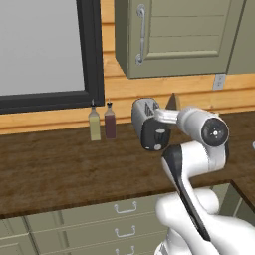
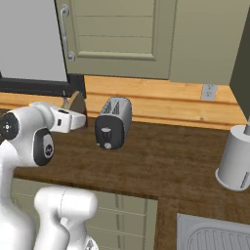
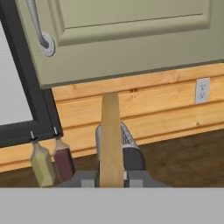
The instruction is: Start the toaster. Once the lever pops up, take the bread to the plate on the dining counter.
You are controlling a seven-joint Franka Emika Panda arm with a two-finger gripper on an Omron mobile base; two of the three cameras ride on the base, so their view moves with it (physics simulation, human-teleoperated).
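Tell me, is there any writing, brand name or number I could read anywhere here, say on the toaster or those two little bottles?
None can be read.
The toaster: black end panel is plain, no brand or numbers visible.
The two bottles: no labels.
The wall outlet: only slots, no marking.
The bread in the gripper: bare.

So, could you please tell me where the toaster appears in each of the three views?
Left base view: toaster at centre, partly behind the arm.
Right base view: toaster left of centre, black end facing the camera.
Hand view: toaster low centre, behind the held bread.
Shared landmark: the wall socket.
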